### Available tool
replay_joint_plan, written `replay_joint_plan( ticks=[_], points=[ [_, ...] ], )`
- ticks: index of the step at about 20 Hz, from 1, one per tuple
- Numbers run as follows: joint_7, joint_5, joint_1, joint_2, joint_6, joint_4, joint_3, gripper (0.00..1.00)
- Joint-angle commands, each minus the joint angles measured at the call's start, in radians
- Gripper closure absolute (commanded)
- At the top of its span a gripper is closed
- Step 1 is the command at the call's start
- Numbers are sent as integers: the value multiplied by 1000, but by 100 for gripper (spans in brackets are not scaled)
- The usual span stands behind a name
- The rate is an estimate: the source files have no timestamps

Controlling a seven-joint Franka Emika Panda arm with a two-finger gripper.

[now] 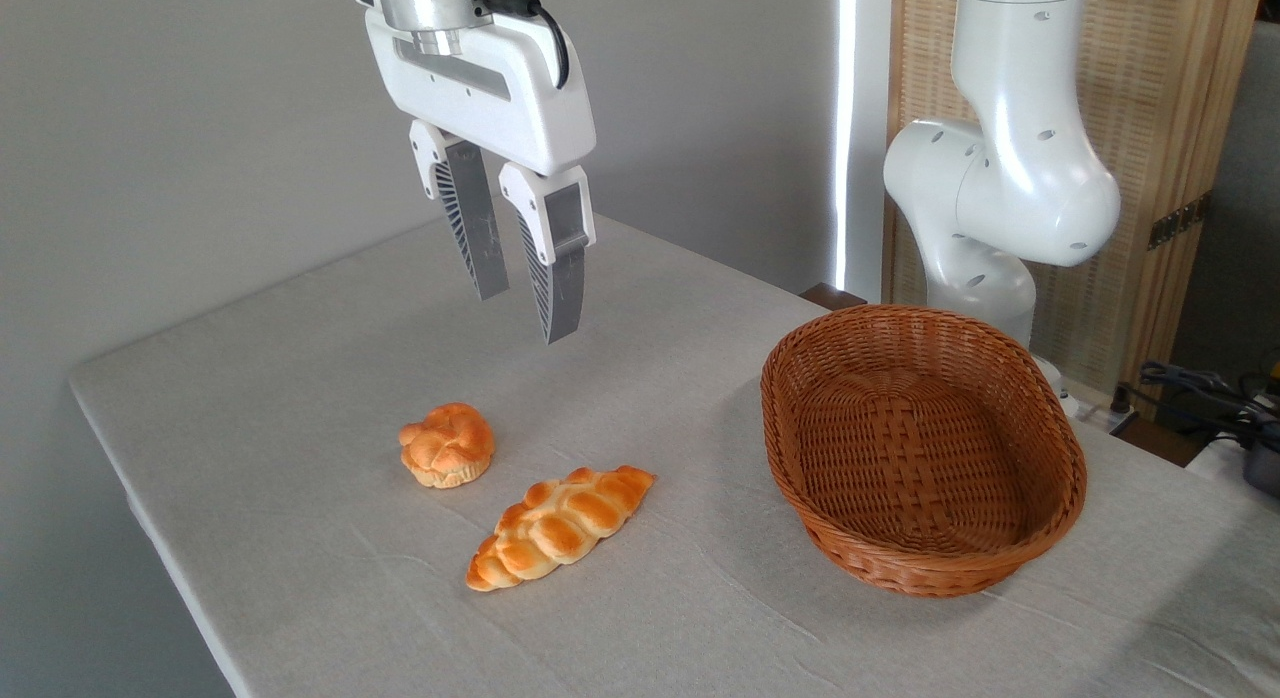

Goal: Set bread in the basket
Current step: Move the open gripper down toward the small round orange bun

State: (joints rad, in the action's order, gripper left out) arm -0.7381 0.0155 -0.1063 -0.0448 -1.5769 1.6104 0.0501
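The pincer (525, 313) hangs parted and empty above the worktop (300, 378); the bread (447, 445) sits below, the empty basket (920, 448) at right.

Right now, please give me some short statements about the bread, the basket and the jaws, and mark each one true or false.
1. The basket has nothing in it. True.
2. The round bun is held in the gripper. False: it lies on the table, and the jaws hang open above, holding nothing.
3. The braided loaf lies between the bun and the basket. True.
4. The bun rests on top of the loaf. False: they lie apart.
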Motion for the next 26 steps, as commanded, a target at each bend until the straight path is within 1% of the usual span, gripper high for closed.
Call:
replay_joint_plan(
  ticks=[1,7,10,11,13,14,16,17,19,20,23,26],
  points=[
    [0,20,-1,3,32,-21,25,0],
    [0,20,-1,3,32,-21,25,0],
    [2,20,-4,5,31,-17,11,0],
    [3,26,-4,6,31,-15,4,0],
    [6,63,-13,19,12,-6,-12,0],
    [8,64,-26,32,-4,-1,-19,0],
    [13,66,-33,48,-34,34,-42,0],
    [14,64,-35,52,-51,61,-64,0],
    [16,66,-35,55,-99,104,-85,0],
    [23,73,-35,63,-127,124,-101,0],
    [74,80,-39,83,-254,201,-168,0],
    [72,72,-52,98,-385,270,-197,0]
  ],
)
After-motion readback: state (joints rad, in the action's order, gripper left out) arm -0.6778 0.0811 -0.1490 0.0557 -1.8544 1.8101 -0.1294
